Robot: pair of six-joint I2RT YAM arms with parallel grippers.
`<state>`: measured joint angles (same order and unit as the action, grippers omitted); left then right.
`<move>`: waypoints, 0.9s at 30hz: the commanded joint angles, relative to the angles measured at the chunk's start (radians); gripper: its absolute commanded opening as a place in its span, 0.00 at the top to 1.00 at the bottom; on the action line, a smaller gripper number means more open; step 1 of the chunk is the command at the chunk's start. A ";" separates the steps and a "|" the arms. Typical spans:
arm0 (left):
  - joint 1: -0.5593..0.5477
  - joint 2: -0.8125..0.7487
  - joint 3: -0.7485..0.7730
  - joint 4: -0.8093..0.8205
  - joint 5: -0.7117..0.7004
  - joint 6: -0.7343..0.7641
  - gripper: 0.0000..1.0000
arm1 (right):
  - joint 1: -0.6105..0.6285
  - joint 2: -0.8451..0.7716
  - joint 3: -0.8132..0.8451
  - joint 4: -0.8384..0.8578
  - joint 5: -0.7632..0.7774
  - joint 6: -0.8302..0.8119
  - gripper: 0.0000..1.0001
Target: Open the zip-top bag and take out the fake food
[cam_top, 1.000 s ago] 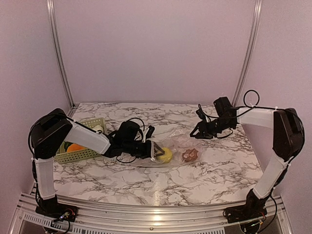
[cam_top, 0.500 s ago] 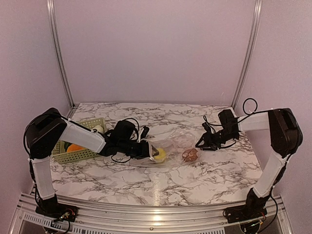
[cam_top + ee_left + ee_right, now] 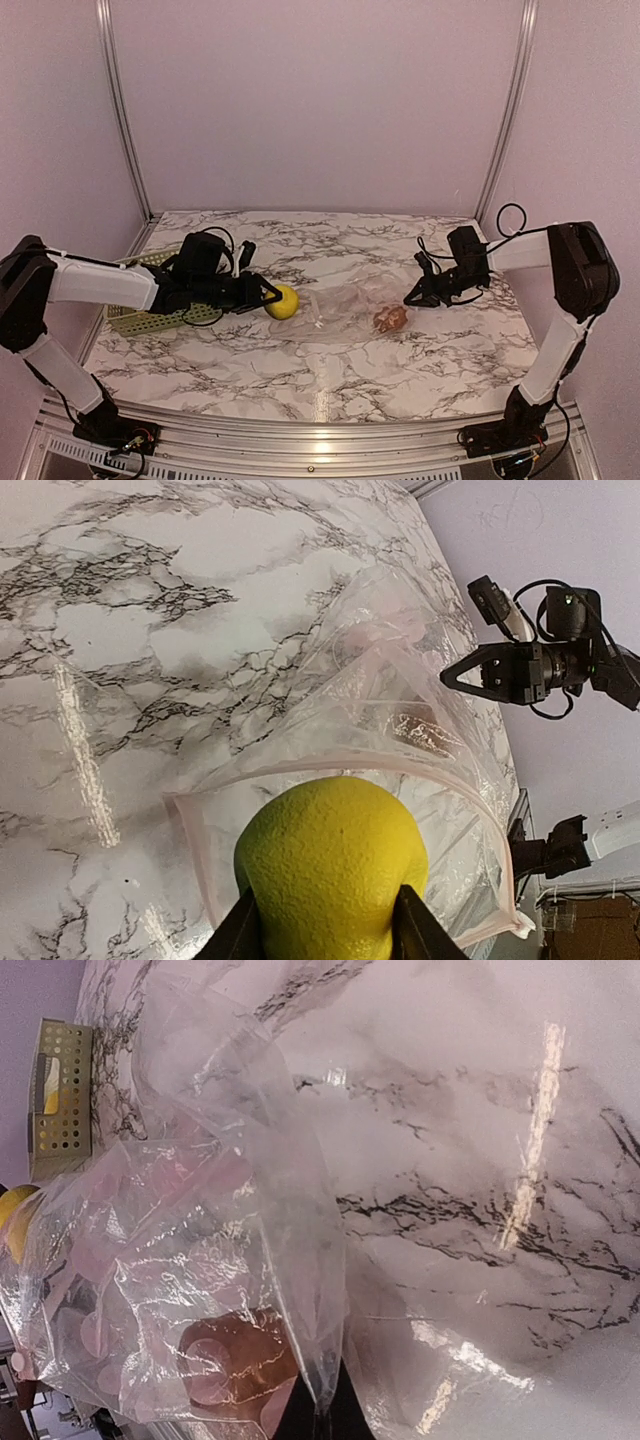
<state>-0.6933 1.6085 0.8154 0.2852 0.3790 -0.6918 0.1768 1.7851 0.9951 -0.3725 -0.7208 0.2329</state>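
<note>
From above: grips the yellow piece [image 3: 286,302] in the left gripper [image 3: 273,297], outside the zip-top bag [image 3: 345,305] and just left of its mouth. Finds the bag lying flat on the marble table [image 3: 400,370], the brown piece [image 3: 390,319] inside, and a pale green basket [image 3: 150,318] at far left. Pinches the bag's right edge with the right gripper [image 3: 410,298], closed tight.

Left wrist: clamps the yellow piece between both fingers [image 3: 237,935], the bag mouth gaping just behind.

Right wrist: shows crumpled film running into closed fingertips at the bottom edge.

The white marble-patterned surface [image 3: 330,372] carries a clear zip-top bag [image 3: 347,303] near its middle. A pale green basket [image 3: 148,321] sits at its left edge.
</note>
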 commanded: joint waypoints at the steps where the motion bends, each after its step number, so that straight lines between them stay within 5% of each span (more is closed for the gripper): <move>1: 0.068 -0.157 -0.050 -0.128 -0.074 0.012 0.70 | -0.011 -0.034 0.003 0.037 0.030 0.019 1.00; 16: 0.490 -0.482 -0.028 -0.632 -0.364 0.017 0.61 | -0.012 -0.020 0.018 0.053 0.008 0.022 1.00; 27: 0.592 -0.501 0.029 -0.950 -0.787 -0.023 0.58 | -0.013 -0.006 0.042 0.049 0.000 0.018 1.00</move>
<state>-0.1093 1.1366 0.8059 -0.4984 -0.2085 -0.7036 0.1734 1.7817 0.9977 -0.3351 -0.7143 0.2436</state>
